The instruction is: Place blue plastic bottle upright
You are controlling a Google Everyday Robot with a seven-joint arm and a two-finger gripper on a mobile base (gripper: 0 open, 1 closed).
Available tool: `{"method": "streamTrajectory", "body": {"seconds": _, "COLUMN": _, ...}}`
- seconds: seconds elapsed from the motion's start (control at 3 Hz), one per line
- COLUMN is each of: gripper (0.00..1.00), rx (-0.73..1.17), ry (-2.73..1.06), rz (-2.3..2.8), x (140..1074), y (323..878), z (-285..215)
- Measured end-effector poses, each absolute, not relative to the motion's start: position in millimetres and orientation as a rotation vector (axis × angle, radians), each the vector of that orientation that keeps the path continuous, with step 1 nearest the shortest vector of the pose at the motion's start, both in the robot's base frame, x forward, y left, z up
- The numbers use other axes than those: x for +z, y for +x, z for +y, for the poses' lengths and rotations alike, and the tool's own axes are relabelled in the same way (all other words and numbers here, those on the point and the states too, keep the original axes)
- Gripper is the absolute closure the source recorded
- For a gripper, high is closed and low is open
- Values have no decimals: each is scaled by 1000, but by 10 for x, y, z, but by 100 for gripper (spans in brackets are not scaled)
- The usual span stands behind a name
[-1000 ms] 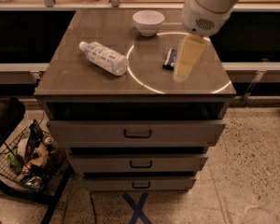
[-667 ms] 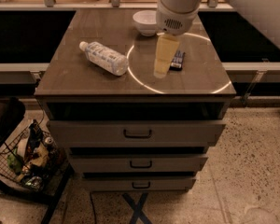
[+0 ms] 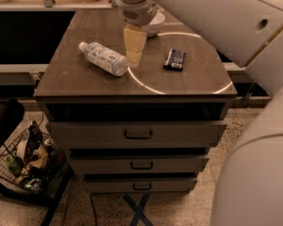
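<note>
The one pincer [image 3: 133, 60] hangs over the middle of the tabletop [image 3: 80, 81], pointing down at a slant, with its pale tip low above the surface. Whether it is released or clenched, I cannot tell, because it shows only as one pale block. I see nothing grasped in it.

There is one blue plastic bottle [image 3: 104, 58]. It lies on its side just to the left of the pincer in the camera view. Its bottom end is right beside the pincer tip, and I cannot tell if the two touch. Its white cap points away, to the back left.

On the other side of the pincer, a little apart, lies one dark flat packet [image 3: 174, 59]. Behind the pincer stands one white bowl [image 3: 155, 21], partly hidden by it. A thin bright ring of light [image 3: 146, 86] runs over the tabletop around the packet.

Under the tabletop there are three drawers [image 3: 137, 134], each with one handle. On the floor at the left stands one wire basket [image 3: 23, 171], filled with mixed small things.
</note>
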State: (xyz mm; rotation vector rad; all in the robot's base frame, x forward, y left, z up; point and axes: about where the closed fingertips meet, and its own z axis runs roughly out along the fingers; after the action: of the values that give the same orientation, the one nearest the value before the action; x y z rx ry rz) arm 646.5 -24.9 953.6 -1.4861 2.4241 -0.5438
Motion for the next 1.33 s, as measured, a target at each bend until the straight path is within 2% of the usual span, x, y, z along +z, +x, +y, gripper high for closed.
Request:
{"method": "streamTrajectory", "body": {"seconds": 0.67, "gripper": 0, "rx": -468, "ry": -1466, "rz": 2433, "x": 9457, "y": 6508, "z": -21}}
{"method": "streamTrajectory", "body": {"seconds": 1.33, "gripper": 0, "rx": -248, "ry": -1414, "rz": 2500, "x": 9311, "y": 6573, "z": 473}}
